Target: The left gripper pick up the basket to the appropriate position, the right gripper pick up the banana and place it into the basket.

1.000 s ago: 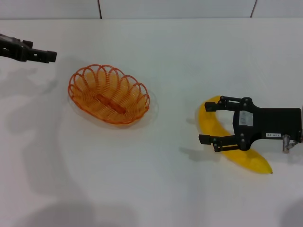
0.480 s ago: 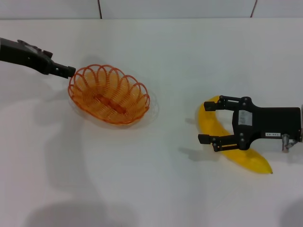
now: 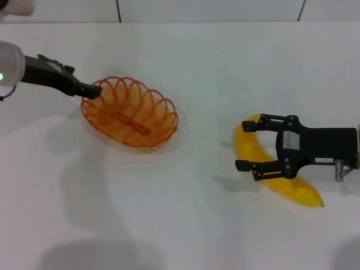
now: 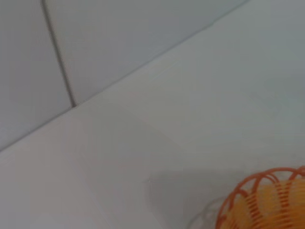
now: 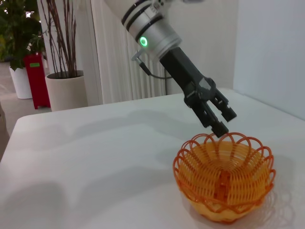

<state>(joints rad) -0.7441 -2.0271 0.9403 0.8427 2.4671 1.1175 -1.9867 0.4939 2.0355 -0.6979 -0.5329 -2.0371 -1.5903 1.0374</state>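
The orange wire basket (image 3: 115, 101) stands empty on the white table, left of centre. My left gripper (image 3: 94, 90) reaches in from the left, its tips right at the basket's left rim. The right wrist view shows the left gripper (image 5: 225, 123) just above the rim of the basket (image 5: 224, 181), fingers wide open. An edge of the basket (image 4: 267, 200) also shows in the left wrist view. The yellow banana (image 3: 295, 190) lies at the right. My right gripper (image 3: 244, 145) hovers open over it, one finger on each side of its upper half.
The white table (image 3: 197, 67) ends at a wall with dark seams (image 3: 118, 10) at the back. Beyond the table's left side, the right wrist view shows potted plants (image 5: 64, 86) and a red object (image 5: 35, 78).
My left arm has swung rightwards from the table's far left until its tips reach the basket's left rim. The right gripper, banana and basket have stayed still.
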